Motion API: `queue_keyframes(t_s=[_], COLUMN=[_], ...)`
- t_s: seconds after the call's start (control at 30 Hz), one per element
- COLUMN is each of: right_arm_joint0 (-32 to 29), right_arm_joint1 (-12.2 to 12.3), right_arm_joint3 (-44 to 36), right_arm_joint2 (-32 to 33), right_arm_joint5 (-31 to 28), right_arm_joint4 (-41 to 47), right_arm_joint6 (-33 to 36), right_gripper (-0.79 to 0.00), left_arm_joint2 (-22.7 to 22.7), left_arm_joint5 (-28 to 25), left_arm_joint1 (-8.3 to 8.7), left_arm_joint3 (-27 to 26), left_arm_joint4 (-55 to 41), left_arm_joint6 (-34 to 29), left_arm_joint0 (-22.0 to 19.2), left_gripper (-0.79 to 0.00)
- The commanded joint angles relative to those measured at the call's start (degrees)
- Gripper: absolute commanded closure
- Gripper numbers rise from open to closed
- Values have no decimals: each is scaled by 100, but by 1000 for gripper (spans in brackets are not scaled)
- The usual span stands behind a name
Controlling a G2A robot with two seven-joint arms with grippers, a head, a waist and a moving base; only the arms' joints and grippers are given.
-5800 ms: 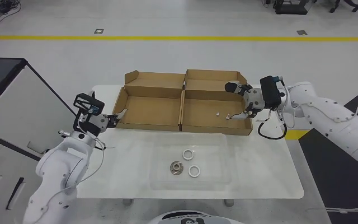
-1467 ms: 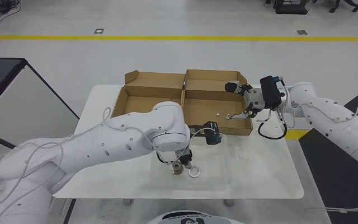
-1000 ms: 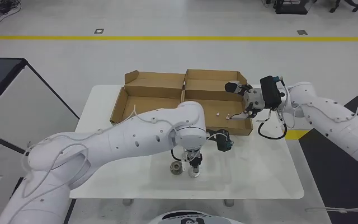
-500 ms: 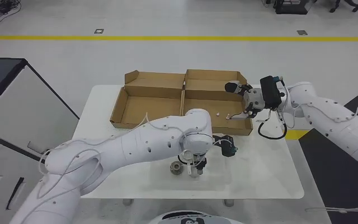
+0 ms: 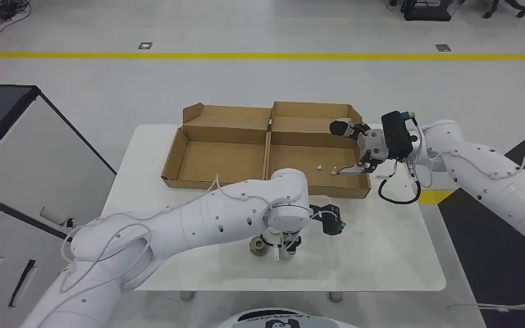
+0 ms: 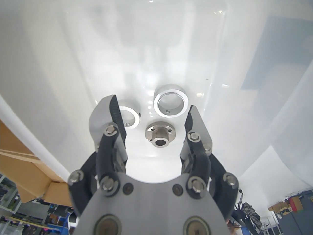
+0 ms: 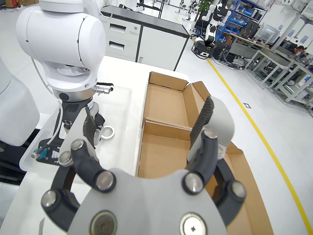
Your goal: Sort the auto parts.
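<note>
Above a metal hub in the tray, the left gripper is held with fingers released; the right gripper is open above the cardboard boxes.

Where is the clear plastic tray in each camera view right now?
Top view: the clear plastic tray lies on the table's near side, partly under the left arm.
Left wrist view: its floor and walls surround the open left gripper and the flanged hub.
Right wrist view: its rim runs beneath the left arm.
Shared landmark: the cardboard boxes beside it.
</note>
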Motion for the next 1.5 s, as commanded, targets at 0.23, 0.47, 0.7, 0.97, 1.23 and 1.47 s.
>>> queue_keyframes(t_s=[0.23,0.47,0.7,0.97,1.23,1.47], right_arm_joint0=[0,0,0,0,0,0], right_arm_joint1=[0,0,0,0,0,0], right_arm_joint3=[0,0,0,0,0,0], right_arm_joint2=[0,0,0,0,0,0], right_arm_joint5=[0,0,0,0,0,0], right_arm_joint4=[0,0,0,0,0,0], right_arm_joint6=[0,0,0,0,0,0], right_gripper=[-785,-785,-785,-785,-785,-785], left_arm_joint2=[0,0,0,0,0,0], left_arm_joint5=[81,132,150,137,147,164], left_arm_joint1=[16,16,-8,-26,-42,-47], left_arm_joint3=[35,46,127,210,262,287], left_arm_joint4=[119,140,214,288,368,410], left_arm_joint6=[-81,-132,-150,-138,-147,-164], left_arm_joint0=[159,211,278,376,425,436], left_gripper=[-379,-376,-342,-311,-252,-219])
